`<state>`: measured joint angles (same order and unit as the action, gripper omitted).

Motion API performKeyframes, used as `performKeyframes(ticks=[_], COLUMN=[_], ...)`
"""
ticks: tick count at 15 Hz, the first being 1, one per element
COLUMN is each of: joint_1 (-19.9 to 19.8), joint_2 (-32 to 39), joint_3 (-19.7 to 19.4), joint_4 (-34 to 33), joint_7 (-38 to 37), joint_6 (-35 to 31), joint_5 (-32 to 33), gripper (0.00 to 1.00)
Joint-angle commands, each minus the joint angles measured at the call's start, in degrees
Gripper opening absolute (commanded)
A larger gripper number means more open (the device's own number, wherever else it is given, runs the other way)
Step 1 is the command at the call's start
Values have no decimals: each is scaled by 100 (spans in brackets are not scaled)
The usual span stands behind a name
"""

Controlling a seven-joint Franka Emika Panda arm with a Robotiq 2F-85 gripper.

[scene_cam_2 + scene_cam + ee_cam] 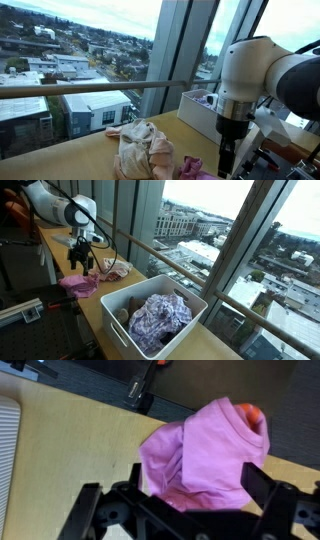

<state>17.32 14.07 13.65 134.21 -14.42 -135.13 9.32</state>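
Claw (180, 510) hangs w/ jaws wide just above the pink garment (205, 455), which lies crumpled on the wooden tabletop (70, 450), untouched. It looks like the approach step: a grasp would need a straight drop onto the bunched middle, then closing. The tabletop runs along a high-rise window (235, 230), w/ a cream garment (140, 150) near & a white laundry bin (120, 330) farther along.

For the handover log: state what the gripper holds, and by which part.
Nothing is held. The gripper stands open above the pink cloth, with no fold between its jaws.
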Motion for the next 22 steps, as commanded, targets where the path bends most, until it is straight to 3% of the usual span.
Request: performKeyframes(ticks=[1, 6, 14, 15, 22], joint_1=[6, -91, 302, 355, 266], joint_2=[363, 935, 2151, 2259, 1661], joint_3=[51, -2, -161, -204, -464], joint_4=[-163, -408, -770, -849, -895], joint_7=[235, 540, 367, 343, 368], joint_6=[-321, -763, -966, -966, -656], joint_5=[-299, -499, -298, -280, -249], gripper=[100, 100, 100, 80, 29])
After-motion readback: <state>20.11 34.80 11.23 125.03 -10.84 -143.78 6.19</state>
